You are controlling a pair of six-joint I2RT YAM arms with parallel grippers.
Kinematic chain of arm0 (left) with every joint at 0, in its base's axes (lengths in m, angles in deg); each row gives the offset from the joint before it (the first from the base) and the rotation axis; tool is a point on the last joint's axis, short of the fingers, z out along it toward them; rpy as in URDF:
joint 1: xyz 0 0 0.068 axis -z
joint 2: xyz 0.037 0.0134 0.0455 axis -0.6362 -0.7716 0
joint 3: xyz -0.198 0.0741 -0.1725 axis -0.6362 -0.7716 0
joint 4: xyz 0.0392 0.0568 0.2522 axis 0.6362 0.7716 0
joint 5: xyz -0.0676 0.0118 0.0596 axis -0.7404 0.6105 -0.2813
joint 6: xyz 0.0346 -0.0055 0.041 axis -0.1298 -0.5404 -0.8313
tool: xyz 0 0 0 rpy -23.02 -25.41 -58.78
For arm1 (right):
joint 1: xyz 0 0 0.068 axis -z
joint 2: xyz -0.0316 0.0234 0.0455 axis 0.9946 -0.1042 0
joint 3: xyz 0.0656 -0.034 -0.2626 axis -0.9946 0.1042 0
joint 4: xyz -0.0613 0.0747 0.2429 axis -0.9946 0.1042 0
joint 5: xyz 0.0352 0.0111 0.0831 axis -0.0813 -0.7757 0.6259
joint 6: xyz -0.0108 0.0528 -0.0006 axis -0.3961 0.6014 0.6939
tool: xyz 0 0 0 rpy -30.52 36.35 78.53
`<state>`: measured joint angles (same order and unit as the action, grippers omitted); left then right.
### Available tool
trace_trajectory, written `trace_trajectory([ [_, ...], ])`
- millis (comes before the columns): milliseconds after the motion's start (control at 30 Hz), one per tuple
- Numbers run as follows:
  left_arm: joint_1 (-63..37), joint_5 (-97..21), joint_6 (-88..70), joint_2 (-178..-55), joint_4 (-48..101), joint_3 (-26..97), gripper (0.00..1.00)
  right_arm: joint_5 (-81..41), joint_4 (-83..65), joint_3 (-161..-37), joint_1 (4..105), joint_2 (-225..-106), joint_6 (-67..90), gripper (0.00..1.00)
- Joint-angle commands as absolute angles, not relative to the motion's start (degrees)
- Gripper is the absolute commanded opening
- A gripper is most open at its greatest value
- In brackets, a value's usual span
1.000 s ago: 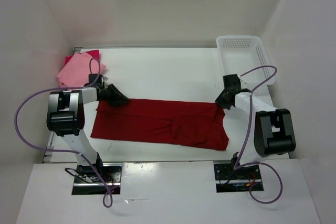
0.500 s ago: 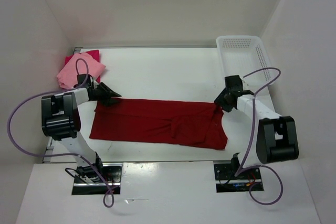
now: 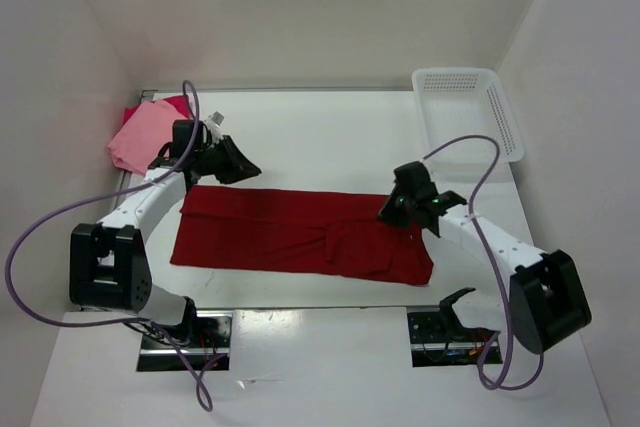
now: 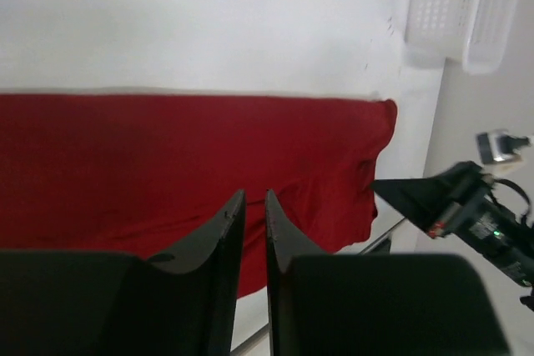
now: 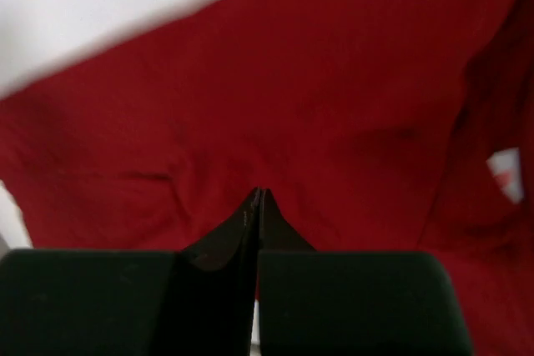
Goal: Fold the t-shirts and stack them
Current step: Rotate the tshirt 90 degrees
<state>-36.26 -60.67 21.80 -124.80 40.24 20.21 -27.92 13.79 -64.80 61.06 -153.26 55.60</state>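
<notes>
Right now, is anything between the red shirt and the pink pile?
Nothing on the table: only bare tabletop lies between the dark red shirt and the pink pile. The left arm reaches above that gap.

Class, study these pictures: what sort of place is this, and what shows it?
Probably a robotics lab test cell: a left arm and right arm bolted at a white table, plain white walls boxing it in, with a dark red t-shirt and basket as props.
</notes>
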Motion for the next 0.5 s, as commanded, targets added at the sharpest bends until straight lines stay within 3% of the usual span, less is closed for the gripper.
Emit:
trace_trajectory([
  [0,-35.3,-59.2,17.6,-121.0,44.0,19.9,0.21,-26.6,10.8,-62.9,56.3,-157.7,60.3,0.0],
  [233,-35.3,-59.2,17.0,-117.1,45.7,18.7,0.23,-25.9,8.0,-69.3,56.3,-171.7,58.8,0.01],
  [467,-35.3,-59.7,16.5,-115.4,47.7,21.0,0.25,-21.8,6.8,-91.2,56.3,-197.7,54.3,0.0],
])
